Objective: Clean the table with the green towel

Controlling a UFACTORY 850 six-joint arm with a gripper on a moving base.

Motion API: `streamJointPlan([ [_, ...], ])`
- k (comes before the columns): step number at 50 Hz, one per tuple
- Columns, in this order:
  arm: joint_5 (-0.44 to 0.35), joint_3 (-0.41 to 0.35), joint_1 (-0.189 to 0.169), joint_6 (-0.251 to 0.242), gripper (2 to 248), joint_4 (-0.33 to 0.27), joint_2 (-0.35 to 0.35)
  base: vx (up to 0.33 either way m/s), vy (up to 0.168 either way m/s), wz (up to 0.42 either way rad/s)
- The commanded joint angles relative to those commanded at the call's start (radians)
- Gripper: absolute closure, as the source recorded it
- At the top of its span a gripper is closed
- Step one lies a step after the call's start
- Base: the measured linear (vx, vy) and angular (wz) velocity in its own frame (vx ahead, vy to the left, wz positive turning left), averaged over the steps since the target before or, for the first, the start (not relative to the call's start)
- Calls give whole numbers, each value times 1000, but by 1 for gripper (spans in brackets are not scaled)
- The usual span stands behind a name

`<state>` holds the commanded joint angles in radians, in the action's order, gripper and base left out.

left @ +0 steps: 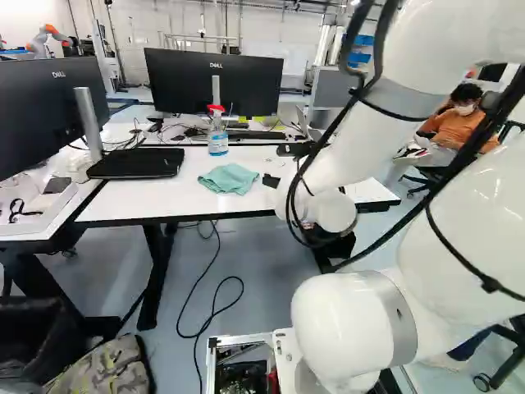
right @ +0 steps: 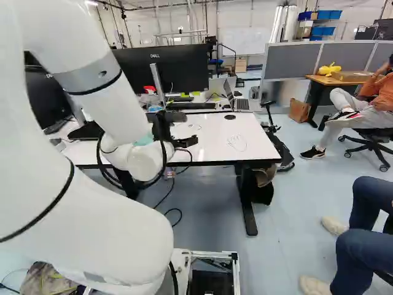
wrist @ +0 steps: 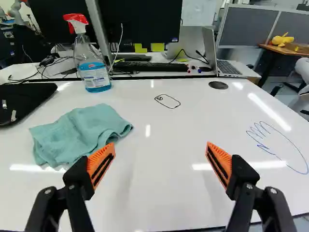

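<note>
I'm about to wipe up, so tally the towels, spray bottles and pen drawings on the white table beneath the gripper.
Towel: 1
Spray bottle: 1
Pen drawings, a small dark loop and a blue hand outline: 2
Total: 4

There are two big screens [left: 215, 80], two drawings [wrist: 167, 101], one towel [wrist: 79, 133], one spray bottle [wrist: 93, 65] and several yellow things [wrist: 282, 40].
</note>
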<state>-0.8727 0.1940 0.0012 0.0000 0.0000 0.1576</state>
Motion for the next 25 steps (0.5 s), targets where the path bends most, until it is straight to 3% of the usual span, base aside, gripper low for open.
streamJointPlan([
  [25, 0, 119, 51, 0, 3, 0, -125, 0, 0, 0],
])
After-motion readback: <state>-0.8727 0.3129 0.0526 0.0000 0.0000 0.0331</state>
